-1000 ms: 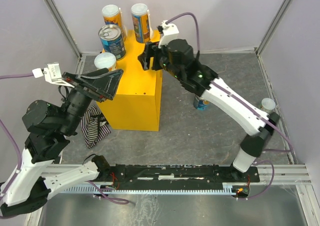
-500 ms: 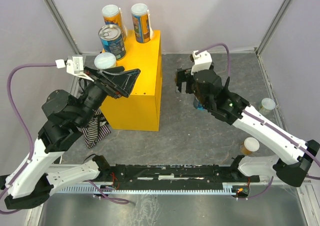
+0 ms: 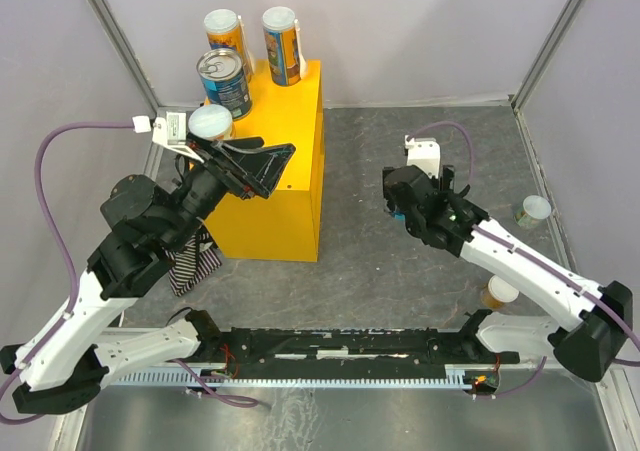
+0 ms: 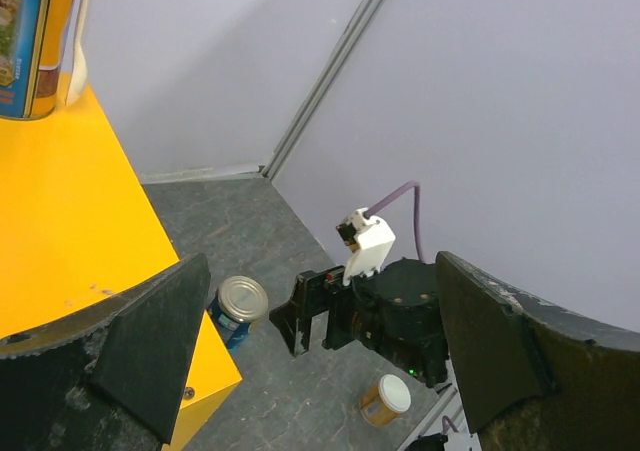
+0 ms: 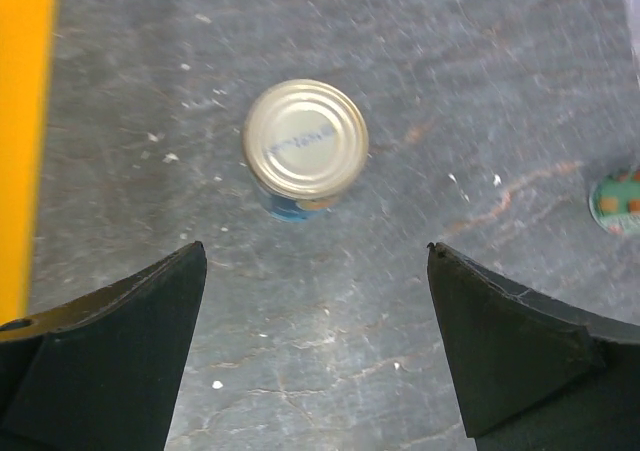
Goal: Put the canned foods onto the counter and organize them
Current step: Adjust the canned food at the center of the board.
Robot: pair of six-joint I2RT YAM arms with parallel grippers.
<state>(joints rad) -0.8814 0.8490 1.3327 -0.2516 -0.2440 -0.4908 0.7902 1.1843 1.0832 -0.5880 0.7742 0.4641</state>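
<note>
The yellow counter (image 3: 292, 186) holds several cans at its far left: two tall white-lidded ones (image 3: 226, 33) (image 3: 281, 43), a blue silver-topped one (image 3: 224, 81) and a white-lidded one (image 3: 211, 123). My left gripper (image 3: 270, 169) is open and empty above the counter's top. My right gripper (image 3: 393, 199) is open and empty, pointing down over the floor. A blue can with a silver top (image 5: 305, 151) stands ahead of its fingertips; it also shows in the left wrist view (image 4: 238, 309). An orange can (image 3: 499, 293) and a green can (image 3: 533, 211) stand on the floor at the right.
A striped cloth (image 3: 190, 261) lies on the floor left of the counter. Grey walls with metal corner posts enclose the space. The counter's edge (image 5: 20, 121) is left of the blue can. The green can (image 5: 620, 201) sits at the right edge of the right wrist view.
My right arm has swung away from the counter's top and come down over the blue can on the floor. My left gripper has moved right, over the counter.
</note>
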